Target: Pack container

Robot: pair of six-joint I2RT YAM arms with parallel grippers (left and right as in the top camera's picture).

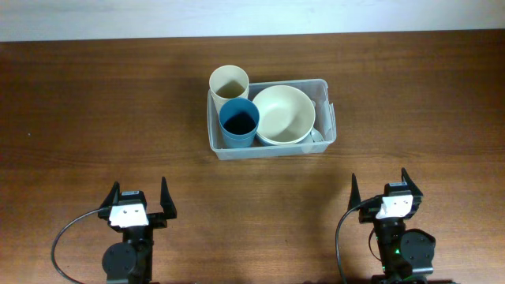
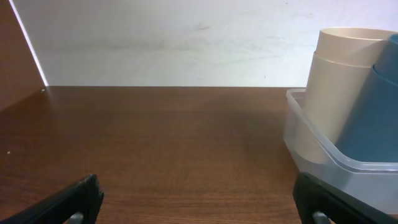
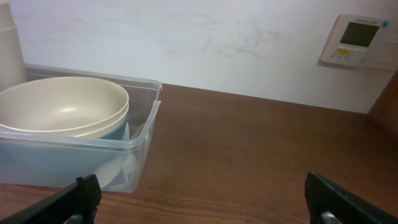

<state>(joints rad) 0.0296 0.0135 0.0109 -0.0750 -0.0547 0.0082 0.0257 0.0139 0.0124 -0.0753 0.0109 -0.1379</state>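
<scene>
Clear rectangular plastic container (image 1: 268,149), cream bowl (image 1: 283,113), cream cup (image 1: 229,82), blue cup (image 1: 239,123) inside (upright); left gripper (image 1: 140,191), right gripper (image 1: 379,186), jaws apart

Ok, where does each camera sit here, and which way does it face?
Overhead: above the table, looking straight down on the container; left claw and right claw at the bottom edge.
Left wrist: low behind the left claw, facing the back wall; fingertips in the bottom corners.
Right wrist: likewise behind the right claw, fingertips showing.
Shared: both wrist views catch the container, from opposite ends.
</scene>
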